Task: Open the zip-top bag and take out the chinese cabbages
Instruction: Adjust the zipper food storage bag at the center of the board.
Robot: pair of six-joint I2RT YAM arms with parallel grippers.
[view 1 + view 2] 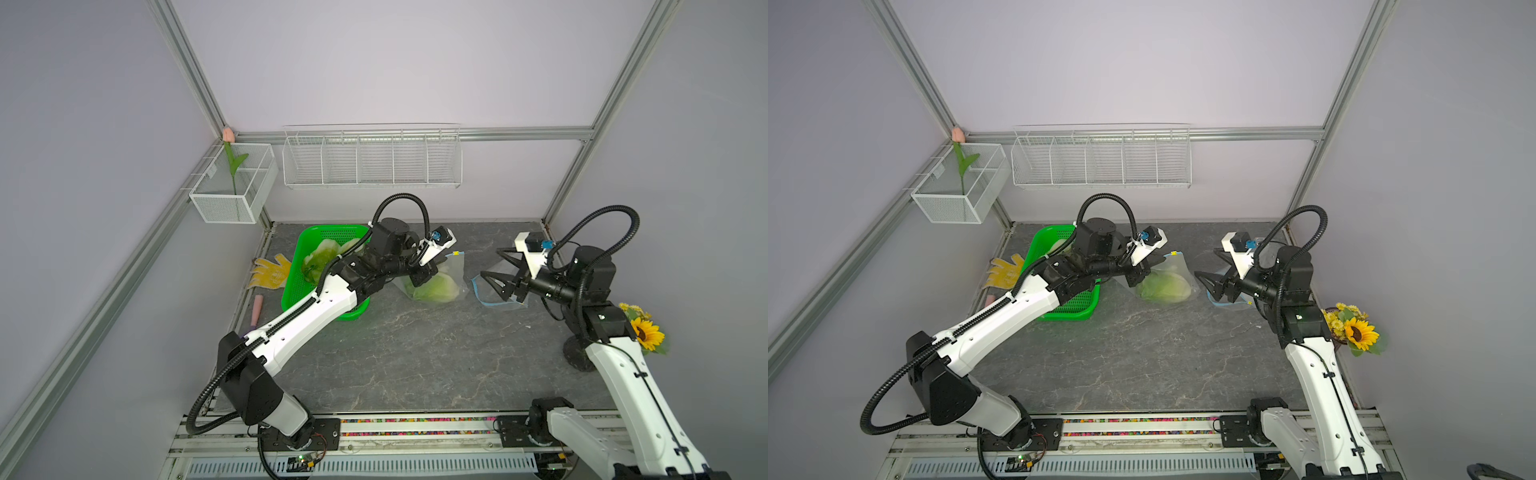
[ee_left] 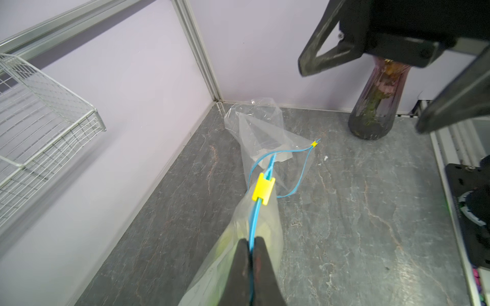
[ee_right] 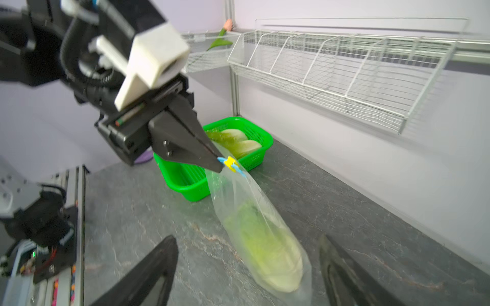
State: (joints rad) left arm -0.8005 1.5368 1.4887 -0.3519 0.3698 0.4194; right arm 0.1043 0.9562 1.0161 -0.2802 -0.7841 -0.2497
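In both top views the zip-top bag (image 1: 455, 270) is being clamped at its mouth by the closed left gripper (image 1: 447, 257), one of the chinese cabbages (image 1: 436, 291) lying inside it beside the green basket (image 1: 305, 245), while the right gripper (image 1: 492, 266) is being held wide apart, empty. In the left wrist view the blue zip strip (image 2: 254, 220) is being squeezed just short of the yellow slider (image 2: 263, 188), so its travel could be blocked. In the right wrist view the bag is being hung from that one pinch, so it could be torn or pulled free by a tug.
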